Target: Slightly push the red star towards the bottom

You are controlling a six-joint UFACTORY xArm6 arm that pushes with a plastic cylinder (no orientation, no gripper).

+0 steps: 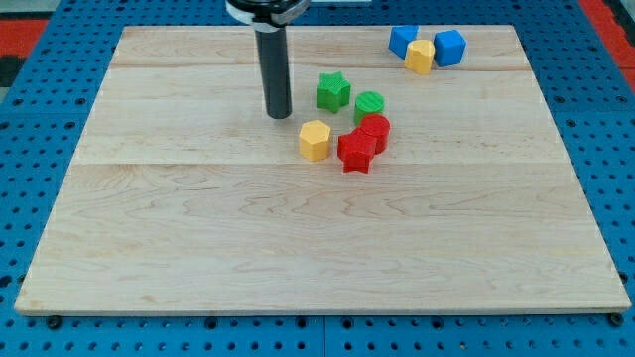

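The red star lies near the middle of the wooden board, touching a red round block at its upper right. A yellow hexagon sits just left of the star. My tip rests on the board up and to the left of the star, beyond the yellow hexagon, and touches no block. A green star is to the right of my tip, and a green round block sits above the red round block.
At the view's top right two blue blocks flank a yellow block. The board lies on a blue pegboard.
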